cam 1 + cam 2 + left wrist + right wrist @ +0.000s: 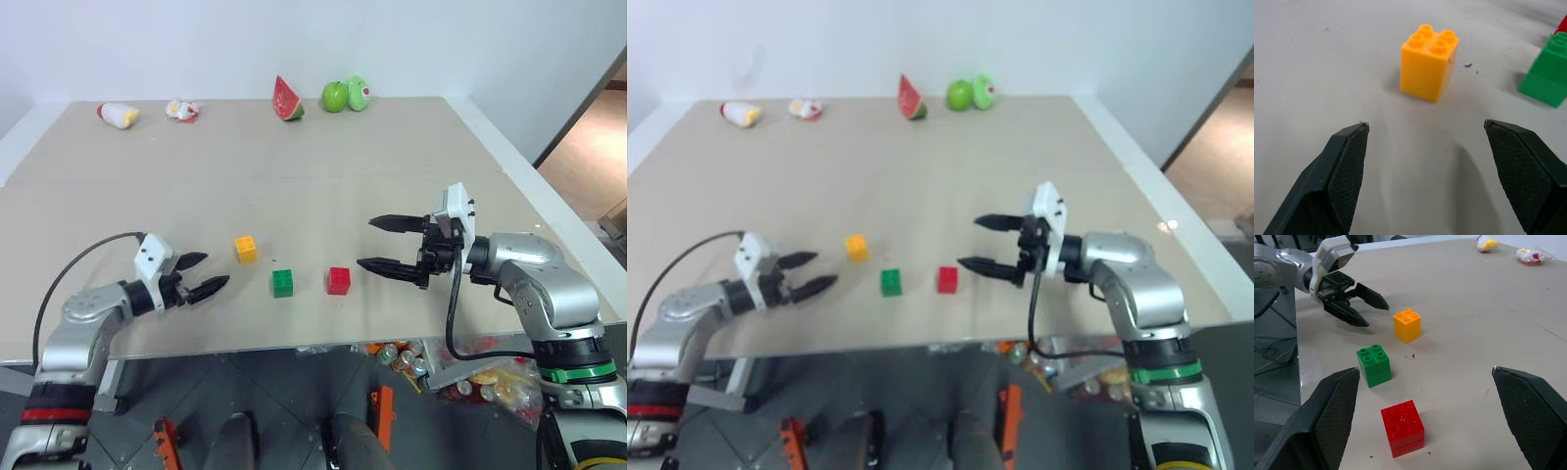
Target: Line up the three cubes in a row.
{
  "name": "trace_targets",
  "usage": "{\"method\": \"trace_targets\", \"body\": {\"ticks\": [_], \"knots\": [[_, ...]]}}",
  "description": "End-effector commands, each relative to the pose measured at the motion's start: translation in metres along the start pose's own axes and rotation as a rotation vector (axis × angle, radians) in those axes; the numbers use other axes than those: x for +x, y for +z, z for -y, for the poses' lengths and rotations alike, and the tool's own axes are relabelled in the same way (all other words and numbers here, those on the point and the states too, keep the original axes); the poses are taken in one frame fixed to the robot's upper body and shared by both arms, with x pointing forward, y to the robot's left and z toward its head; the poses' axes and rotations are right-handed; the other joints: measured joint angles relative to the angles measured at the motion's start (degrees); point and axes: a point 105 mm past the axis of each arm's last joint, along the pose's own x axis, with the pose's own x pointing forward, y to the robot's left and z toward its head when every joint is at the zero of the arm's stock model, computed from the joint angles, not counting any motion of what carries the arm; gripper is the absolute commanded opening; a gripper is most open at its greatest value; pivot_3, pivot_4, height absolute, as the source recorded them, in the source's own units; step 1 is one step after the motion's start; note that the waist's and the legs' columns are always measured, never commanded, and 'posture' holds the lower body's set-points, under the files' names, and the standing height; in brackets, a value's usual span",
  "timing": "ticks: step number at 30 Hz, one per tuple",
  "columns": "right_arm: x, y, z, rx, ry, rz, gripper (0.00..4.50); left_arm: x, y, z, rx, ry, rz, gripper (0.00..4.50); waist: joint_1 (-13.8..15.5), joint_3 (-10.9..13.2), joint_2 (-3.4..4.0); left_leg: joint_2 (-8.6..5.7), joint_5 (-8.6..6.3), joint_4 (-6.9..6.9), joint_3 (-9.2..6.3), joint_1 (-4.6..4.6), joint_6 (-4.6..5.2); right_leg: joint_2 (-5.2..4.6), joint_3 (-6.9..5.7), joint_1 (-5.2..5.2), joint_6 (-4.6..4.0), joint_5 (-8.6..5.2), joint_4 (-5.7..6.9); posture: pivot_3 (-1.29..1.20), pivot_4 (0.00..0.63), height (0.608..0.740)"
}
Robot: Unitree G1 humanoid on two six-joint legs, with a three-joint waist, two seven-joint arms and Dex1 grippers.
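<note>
Beige tabletop (pixel 294 166) carries our three cubes: the yellow-orange cube (pixel 246 249) sits just ahead of our left gripper (pixel 204 274) (jaws wide, empty). Our right gripper (pixel 377 243), equally spread, hovers beside the red cube (pixel 339 280), the green cube (pixel 282 283) beyond it.

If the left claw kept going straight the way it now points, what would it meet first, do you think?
Most likely the yellow-orange cube. It sits nearly centred ahead of the open left claw, with bare table between them. The green cube lies off to one side of that line, so it would probably be missed.
</note>
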Motion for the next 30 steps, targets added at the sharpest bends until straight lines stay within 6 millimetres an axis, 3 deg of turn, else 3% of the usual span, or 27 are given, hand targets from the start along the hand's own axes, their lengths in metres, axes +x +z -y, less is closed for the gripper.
{"method": "trace_targets", "body": {"ticks": [1, 10, 15, 23, 30], "knots": [[-0.003, 0.014, -0.002, -0.046, -0.007, 0.03, 4.5, 0.006, 0.005, -0.012, 0.029, 0.002, 0.005, 3.89, 0.0, 0.0, 0.0, 0.0, 0.0, 0.0, 0.0, -0.01, 0.0, 0.0, 0.0, -0.01, 0.0, 0.0, 0.0, 0.0, 0.15, 0.74], [-0.001, 0.013, -0.004, -0.046, -0.016, 0.033, 4.5, 0.035, 0.013, -0.008, 0.016, -0.089, 0.036, 3.89, 0.0, 0.0, 0.0, -0.01, 0.0, 0.0, 0.0, -0.05, 0.0, 0.01, 0.02, 0.0, 0.06, -0.01, 0.0, 0.0, 0.15, 0.74], [-0.003, 0.015, -0.001, -0.05, -0.025, 0.036, 4.5, 0.037, 0.017, -0.002, 0.007, -0.153, 0.041, 3.89, 0.0, 0.0, 0.0, 0.0, 0.0, 0.0, -0.01, -0.03, 0.0, 0.06, 0.02, -0.01, 0.05, 0.0, 0.01, 0.0, 0.15, 0.74], [-0.003, 0.014, 0.001, -0.051, -0.036, 0.038, 4.5, 0.044, 0.018, -0.017, 0.033, -0.114, 0.025, 3.89, 0.0, 0.0, 0.0, -0.01, 0.01, 0.05, -0.02, -0.04, 0.01, 0.05, 0.05, 0.04, 0.09, 0.02, 0.01, 0.0, 0.15, 0.74], [-0.003, 0.014, 0.002, -0.055, -0.042, 0.039, 4.5, 0.056, 0.02, -0.011, 0.029, -0.144, 0.043, 3.89, 0.0, 0.0, 0.0, -0.02, 0.0, 0.05, -0.02, -0.06, 0.01, 0.06, 0.06, 0.04, 0.11, 0.01, 0.01, 0.0, 0.15, 0.74]]}}
